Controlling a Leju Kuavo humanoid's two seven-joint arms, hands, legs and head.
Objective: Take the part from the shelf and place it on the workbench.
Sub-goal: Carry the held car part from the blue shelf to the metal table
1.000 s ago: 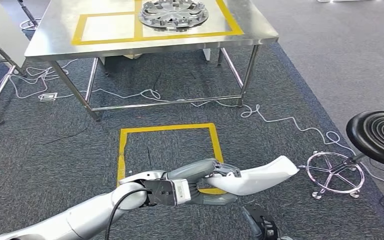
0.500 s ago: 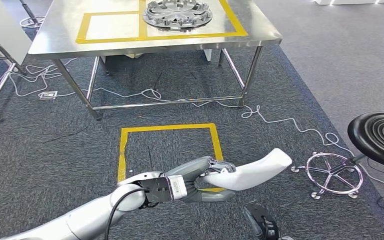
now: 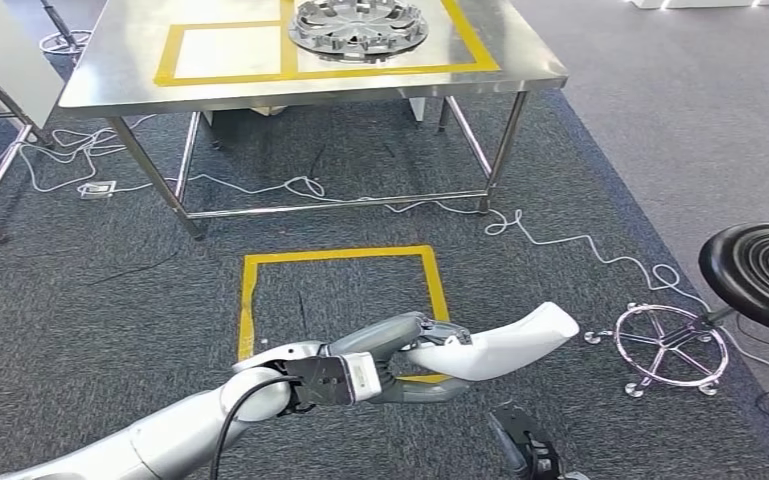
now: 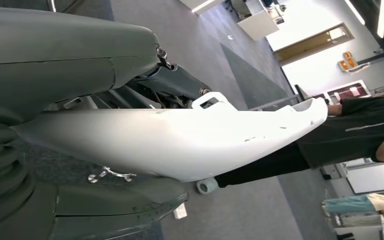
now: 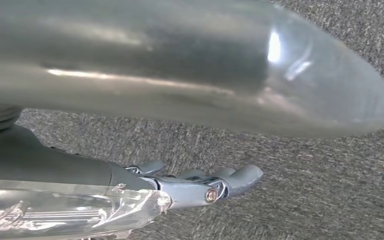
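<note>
My left hand (image 3: 412, 352) grips a long, curved white plastic part (image 3: 505, 345) at one end, low over the grey carpet. The part's free end points to the right. In the left wrist view the thick grey thumb and dark fingers (image 4: 177, 82) wrap around the white part (image 4: 180, 145). The steel workbench (image 3: 260, 85) stands further ahead, marked with yellow tape rectangles. A silver wheel cover (image 3: 358, 25) lies in its right rectangle. My right hand (image 3: 525, 452) hangs low at the picture's bottom edge. It holds nothing, and its fingers (image 5: 229, 177) are loosely stretched above the carpet.
A yellow tape square (image 3: 340, 260) marks the floor between me and the workbench. White cables (image 3: 560, 240) trail over the carpet. A black stool (image 3: 760, 270) with a chrome base (image 3: 670, 350) stands to the right. A person in black (image 4: 349, 130) stands beyond the part.
The whole picture has shifted slightly, so the camera moved. My left hand still holds the white part, now a little further left and higher in the head view.
</note>
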